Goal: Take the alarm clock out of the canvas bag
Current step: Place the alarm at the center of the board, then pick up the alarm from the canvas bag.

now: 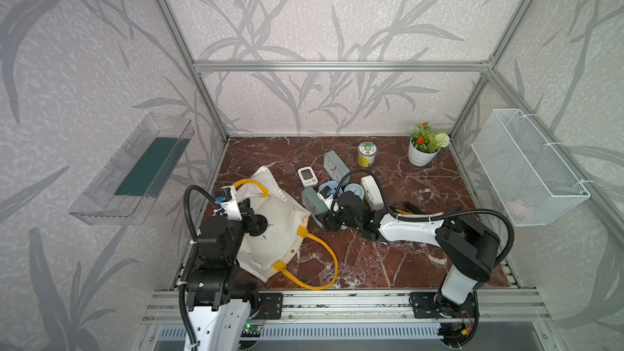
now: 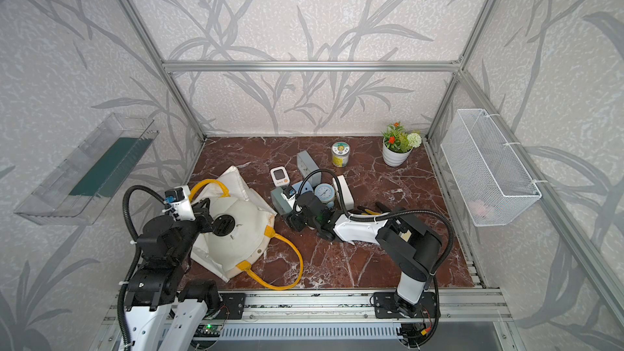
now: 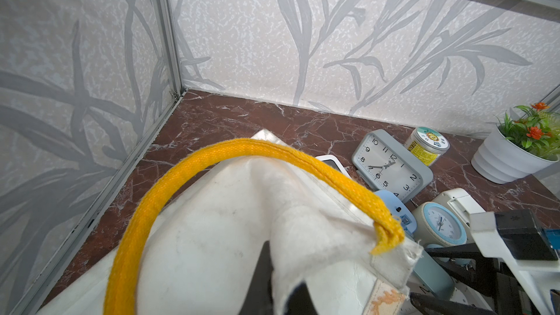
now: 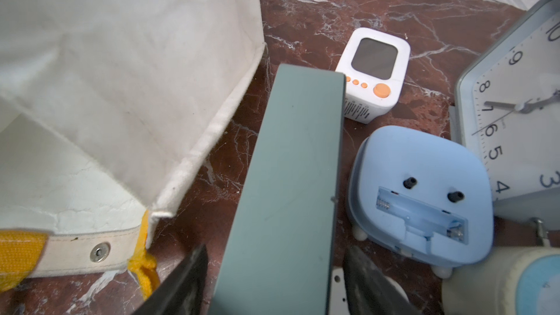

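the grey-green alarm clock (image 4: pixel 288 162) sits on the counter (image 4: pixel 333 1) just right of the canvas bag (image 1: pixel 277 231), mid-frame in both top views. only the right wrist view shows the right jaws wide astride it. the left wrist view shows the left jaws pinching bag cloth.

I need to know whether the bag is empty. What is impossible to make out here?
Inside of the canvas bag: the left arm covers part in both top views.
Face of the grey-green clock: right wrist view shows only its side, inside the right pincer.
Pink thing in the wire basket: too small, blurred, top views.
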Controlling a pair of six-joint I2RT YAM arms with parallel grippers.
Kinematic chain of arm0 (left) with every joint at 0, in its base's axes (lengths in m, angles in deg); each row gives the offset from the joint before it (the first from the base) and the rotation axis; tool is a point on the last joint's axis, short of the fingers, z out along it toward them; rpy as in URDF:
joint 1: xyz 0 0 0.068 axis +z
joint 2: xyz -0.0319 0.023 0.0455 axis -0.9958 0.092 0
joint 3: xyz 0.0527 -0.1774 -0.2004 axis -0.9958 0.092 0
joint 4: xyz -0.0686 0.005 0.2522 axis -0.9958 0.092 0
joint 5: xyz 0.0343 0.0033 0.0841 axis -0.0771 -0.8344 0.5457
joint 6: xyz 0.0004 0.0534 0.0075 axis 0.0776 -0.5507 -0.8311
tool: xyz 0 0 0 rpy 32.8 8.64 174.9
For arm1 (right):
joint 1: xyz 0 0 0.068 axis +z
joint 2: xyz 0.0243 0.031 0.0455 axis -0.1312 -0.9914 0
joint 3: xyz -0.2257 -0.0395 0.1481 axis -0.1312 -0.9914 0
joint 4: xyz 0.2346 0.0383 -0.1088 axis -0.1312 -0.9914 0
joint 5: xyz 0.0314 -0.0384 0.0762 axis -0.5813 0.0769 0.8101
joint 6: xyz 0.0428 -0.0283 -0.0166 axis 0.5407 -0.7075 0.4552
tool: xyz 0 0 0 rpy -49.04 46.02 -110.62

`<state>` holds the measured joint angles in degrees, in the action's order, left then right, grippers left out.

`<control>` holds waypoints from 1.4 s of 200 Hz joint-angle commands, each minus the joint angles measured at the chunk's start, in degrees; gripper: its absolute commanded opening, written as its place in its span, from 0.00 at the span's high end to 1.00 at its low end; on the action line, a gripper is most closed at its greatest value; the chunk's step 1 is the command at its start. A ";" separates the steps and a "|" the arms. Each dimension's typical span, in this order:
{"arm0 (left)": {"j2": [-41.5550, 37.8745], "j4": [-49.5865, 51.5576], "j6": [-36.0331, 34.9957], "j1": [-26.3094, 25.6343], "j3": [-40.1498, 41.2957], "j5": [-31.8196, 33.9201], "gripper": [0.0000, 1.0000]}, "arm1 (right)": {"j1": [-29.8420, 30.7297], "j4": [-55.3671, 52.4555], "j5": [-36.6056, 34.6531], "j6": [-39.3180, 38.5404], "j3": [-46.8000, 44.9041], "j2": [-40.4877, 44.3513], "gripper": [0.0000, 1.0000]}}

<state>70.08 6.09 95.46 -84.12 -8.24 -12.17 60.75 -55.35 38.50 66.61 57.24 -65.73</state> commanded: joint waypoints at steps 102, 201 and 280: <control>-0.94 -1.49 -0.35 0.10 -0.90 -0.54 1.00 | 11.06 6.46 -10.63 -5.12 -2.86 11.70 0.23; -1.34 -1.86 0.36 0.10 -1.15 -1.12 1.00 | 20.87 5.02 -0.42 -10.72 4.54 2.87 0.28; -1.60 -2.44 0.84 0.10 -1.30 -1.94 1.00 | 21.28 -2.48 4.68 -8.48 16.44 -9.89 0.32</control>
<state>69.34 6.14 95.68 -84.12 -8.24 -13.33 81.65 -54.67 40.77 57.54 69.94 -73.05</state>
